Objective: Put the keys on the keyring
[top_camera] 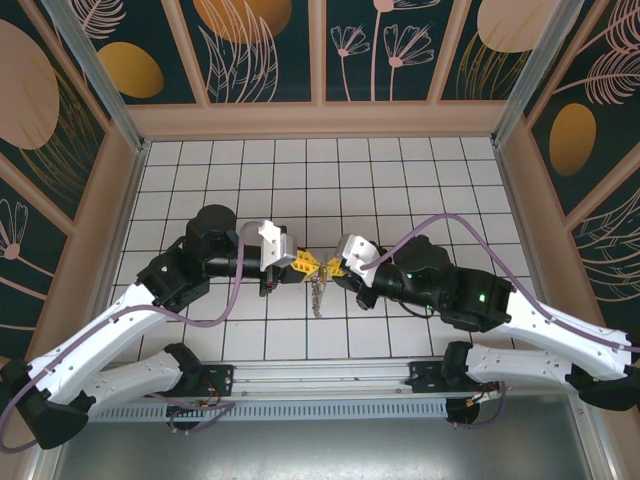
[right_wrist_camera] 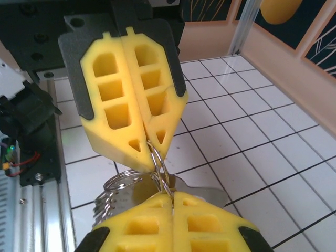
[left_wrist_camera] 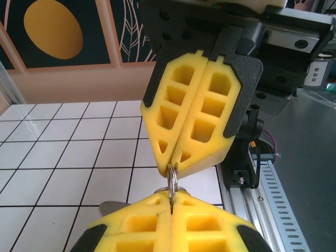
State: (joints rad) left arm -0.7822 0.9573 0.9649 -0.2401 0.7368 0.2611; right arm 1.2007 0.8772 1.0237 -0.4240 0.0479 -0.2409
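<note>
Both grippers meet tip to tip over the middle of the tiled floor. My left gripper (top_camera: 303, 265) (left_wrist_camera: 171, 203) is shut on one side of the keyring (left_wrist_camera: 172, 182), a thin silvery wire loop. My right gripper (top_camera: 331, 268) (right_wrist_camera: 172, 196) is shut on its other side, and the keyring (right_wrist_camera: 164, 157) spans the short gap between the two pairs of yellow pads. A bunch of silvery keys (top_camera: 318, 295) hangs below the grippers. In the right wrist view a flat silvery key (right_wrist_camera: 210, 188) and coiled rings (right_wrist_camera: 113, 185) lie under the pads. I cannot pick out a yellow-orange key head.
The white tiled floor (top_camera: 400, 180) stretches behind the grippers to the tan walls (top_camera: 320, 120). A metal rail (top_camera: 320, 382) with the arm bases runs along the near edge. Purple cables (top_camera: 235, 295) loop beside each arm.
</note>
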